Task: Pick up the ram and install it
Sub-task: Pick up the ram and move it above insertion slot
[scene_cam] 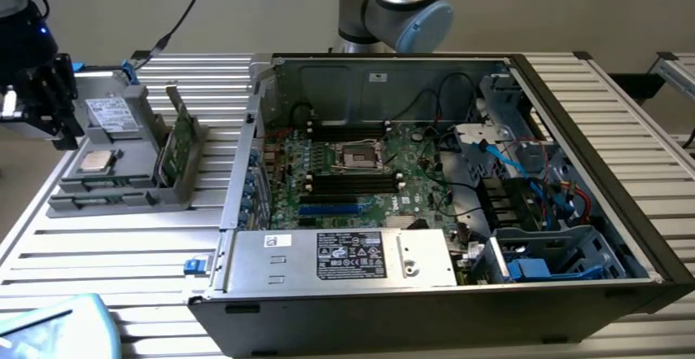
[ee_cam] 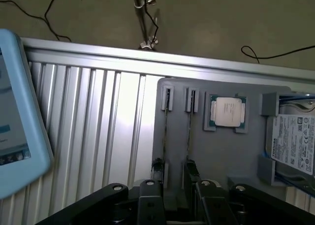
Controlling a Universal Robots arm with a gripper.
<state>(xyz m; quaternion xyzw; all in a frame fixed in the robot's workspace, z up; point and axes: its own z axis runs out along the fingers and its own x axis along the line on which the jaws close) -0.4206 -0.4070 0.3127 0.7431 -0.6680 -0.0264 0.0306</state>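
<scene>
The end effector (scene_cam: 52,131) (ee_cam: 178,208) is seen spread apart, hovering above a gray tray (scene_cam: 98,200) (ee_cam: 216,156) that is set on the slatted tabletop (scene_cam: 120,253) (ee_cam: 98,126). The ram (scene_cam: 179,143) (ee_cam: 189,131) is found just below and ahead of it. Two thin sticks are stood on edge in parallel slots of the tray, untouched, and their near ends are placed under the gap between the fingers (ee_cam: 147,205). A processor (scene_cam: 98,161) (ee_cam: 226,112) is seated just beyond the sticks, and a hard drive (scene_cam: 109,115) (ee_cam: 293,144) is kept farther on that side. The open computer case (scene_cam: 434,326) is placed well apart, past the tray. A light-blue tablet (scene_cam: 49,326) (ee_cam: 19,112) is seen on the opposite side.
</scene>
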